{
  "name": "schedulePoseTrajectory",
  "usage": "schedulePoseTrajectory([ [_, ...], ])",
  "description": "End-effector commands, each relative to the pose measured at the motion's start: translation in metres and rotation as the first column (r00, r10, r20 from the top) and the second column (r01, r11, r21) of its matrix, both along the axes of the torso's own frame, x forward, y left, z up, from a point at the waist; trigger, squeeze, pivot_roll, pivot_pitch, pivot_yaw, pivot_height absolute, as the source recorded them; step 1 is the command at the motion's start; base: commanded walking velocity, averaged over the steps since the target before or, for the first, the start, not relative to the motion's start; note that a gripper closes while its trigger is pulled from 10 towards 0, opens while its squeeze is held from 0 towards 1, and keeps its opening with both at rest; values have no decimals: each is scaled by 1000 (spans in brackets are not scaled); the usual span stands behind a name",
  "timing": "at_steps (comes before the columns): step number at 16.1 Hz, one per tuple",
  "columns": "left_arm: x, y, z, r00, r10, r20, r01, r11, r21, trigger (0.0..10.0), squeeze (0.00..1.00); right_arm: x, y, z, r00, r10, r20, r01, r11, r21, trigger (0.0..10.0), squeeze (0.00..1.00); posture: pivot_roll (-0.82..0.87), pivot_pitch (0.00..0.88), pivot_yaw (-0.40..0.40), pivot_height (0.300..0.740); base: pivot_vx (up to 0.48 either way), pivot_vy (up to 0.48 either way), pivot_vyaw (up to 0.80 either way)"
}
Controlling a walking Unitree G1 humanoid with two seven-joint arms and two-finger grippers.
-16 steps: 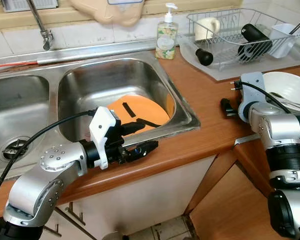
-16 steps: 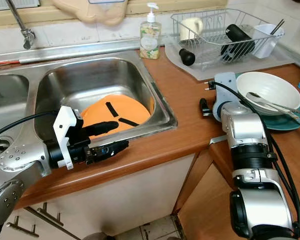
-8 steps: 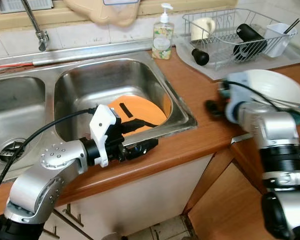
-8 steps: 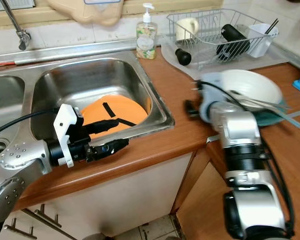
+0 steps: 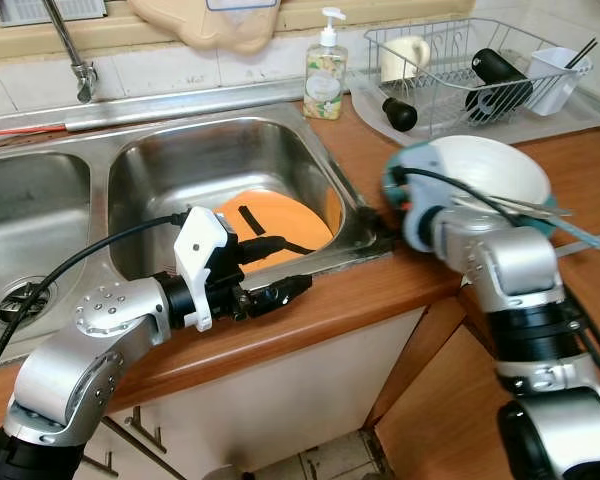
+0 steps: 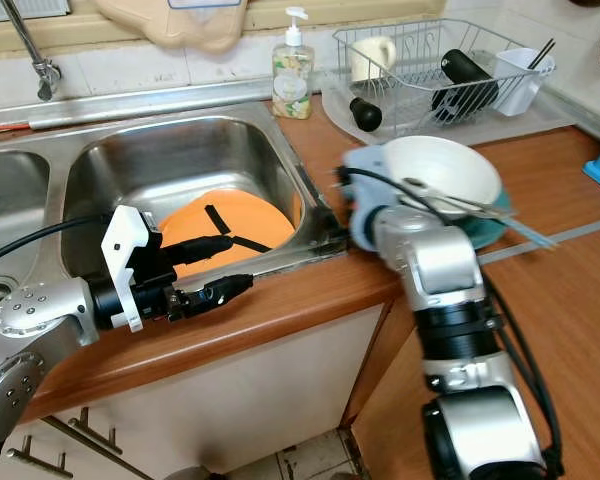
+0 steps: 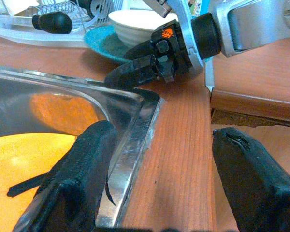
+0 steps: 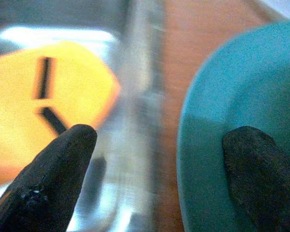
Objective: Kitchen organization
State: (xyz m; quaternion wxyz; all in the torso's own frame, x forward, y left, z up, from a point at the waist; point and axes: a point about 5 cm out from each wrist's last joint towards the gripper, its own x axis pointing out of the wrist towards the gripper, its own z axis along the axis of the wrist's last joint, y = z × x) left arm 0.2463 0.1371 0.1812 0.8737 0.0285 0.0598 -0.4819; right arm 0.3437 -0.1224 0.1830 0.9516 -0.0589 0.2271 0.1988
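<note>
Stainless steel sink (image 5: 160,165) is holding an orange plate (image 5: 280,222) with black strips lying on it, resting low against the basin's front right corner. Behind it on the wooden counter (image 5: 380,160), a wire dish rack (image 5: 460,60) is carrying a cream mug (image 5: 402,55), a black bottle-like item (image 5: 495,70) and a white cutlery cup (image 5: 558,75) with dark sticks in it. A soap dispenser (image 5: 325,65) is standing at the sink's back corner; its label is too small to read. A white bowl (image 5: 485,172) with utensils across it is sitting on a teal plate (image 8: 241,130) right of the sink.

The left gripper (image 5: 280,290) is hovering at the sink's front rim, over the counter edge, its fingers (image 7: 82,169) spread wide apart and holding nothing. The right gripper (image 7: 135,67) is lying low at the sink's front right corner, just beside the teal plate; its fingers (image 8: 53,169) are standing apart, one over the basin and one over the teal plate. The counter strip between sink rim and front edge is narrow, while the wood to the right of the bowl is more open.
</note>
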Motion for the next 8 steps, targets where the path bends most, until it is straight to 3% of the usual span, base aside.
schedulePoseTrajectory([
  [1, 3, 5, 3, 1000, 23, 18, -24, 1000, 11, 10000, 0, -4, 10, -1, 998, 59, -8, -59, 998, 18, 10000, 0, -83, 0, -4, 740, 0, 0, 0],
  [5, 5, 7, 3, 998, 46, 31, -46, 999, 11, 10000, 0, -10, 28, 7, 985, 168, 40, -170, 985, 36, 10000, 0, -83, 0, -5, 740, 0, 0, 0],
  [8, 9, 7, 4, 997, 65, 45, -66, 998, 12, 10000, 0, -12, 24, 24, 968, 190, 162, -203, 977, 66, 10000, 0, -82, 0, 3, 740, 0, 0, 0],
])
